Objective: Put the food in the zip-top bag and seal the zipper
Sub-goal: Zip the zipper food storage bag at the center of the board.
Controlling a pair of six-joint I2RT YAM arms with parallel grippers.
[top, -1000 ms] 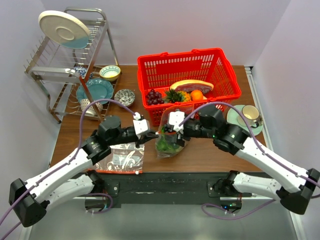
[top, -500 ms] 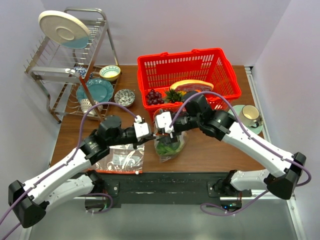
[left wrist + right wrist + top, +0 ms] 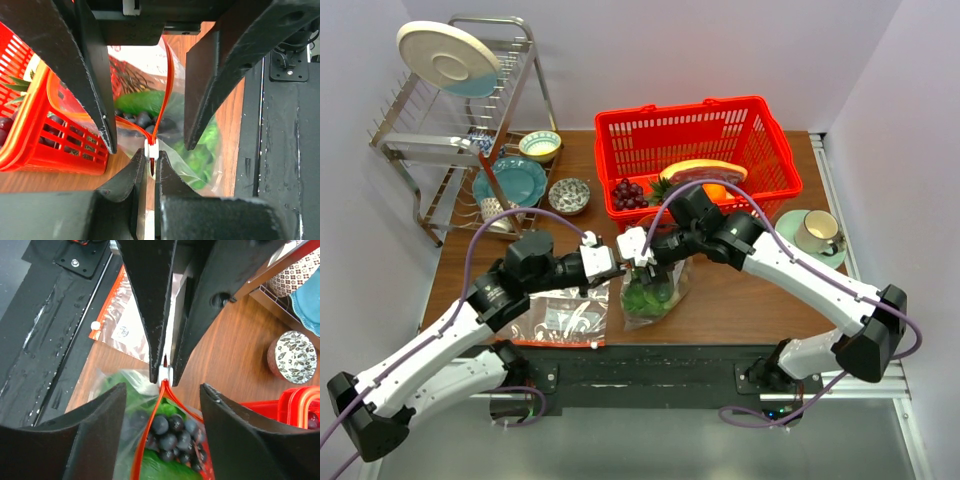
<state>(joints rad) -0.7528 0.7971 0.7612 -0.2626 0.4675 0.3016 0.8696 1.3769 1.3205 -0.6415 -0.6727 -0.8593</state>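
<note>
Left wrist view: the left gripper (image 3: 150,159) is clenching the white tab (image 3: 151,148) on the zipper (image 3: 167,85). The right gripper (image 3: 162,388) is straddling that zipper, jaws apart and gripping nothing, while the filled bag (image 3: 640,305) is sitting on the table (image 3: 740,300) just beside the red basket (image 3: 760,150).

Plain pale-lilac walls (image 3: 670,50) on three sides, evenly lit. Brown wood-grain table (image 3: 720,305), black strip (image 3: 660,362) along its near edge, wire dish rack (image 3: 420,140) at back left. Below that, possibly grey floor (image 3: 650,450).
</note>
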